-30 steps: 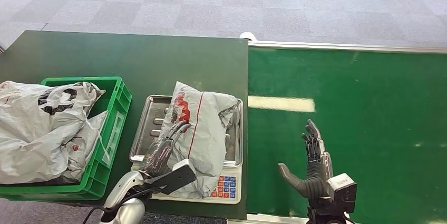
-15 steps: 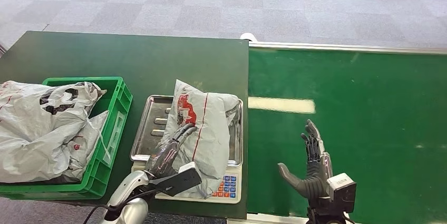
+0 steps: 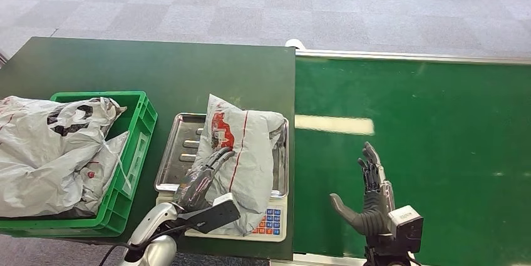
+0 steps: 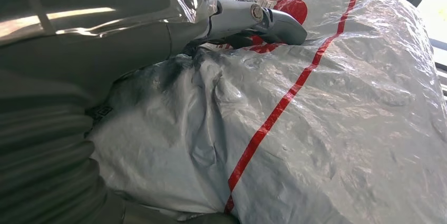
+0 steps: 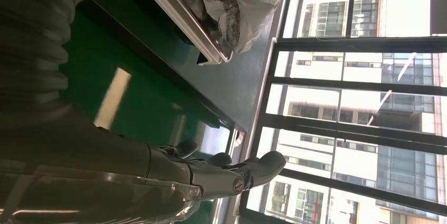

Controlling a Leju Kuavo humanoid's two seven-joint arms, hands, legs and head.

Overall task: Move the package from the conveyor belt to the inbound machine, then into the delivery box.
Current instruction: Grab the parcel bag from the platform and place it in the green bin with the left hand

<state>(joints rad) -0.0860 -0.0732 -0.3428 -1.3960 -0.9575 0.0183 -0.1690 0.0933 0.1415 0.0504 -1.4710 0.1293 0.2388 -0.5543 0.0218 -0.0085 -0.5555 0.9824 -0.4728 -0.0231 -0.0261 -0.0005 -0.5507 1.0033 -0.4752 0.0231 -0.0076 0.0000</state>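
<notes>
Package [image 3: 247, 153]: grey, red stripe and print. Crate [image 3: 141, 129] beside it: green. Conveyor belt [image 3: 426, 134]: green.

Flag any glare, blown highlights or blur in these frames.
Head view: sharp and evenly lit, with one pale reflection streak on the belt. Left wrist view: light glints off the crinkled package, the window corners are blown out, and the left hand is soft up close. Right wrist view: bright windows against a dark near right hand, and a reflection streak on the belt.
</notes>
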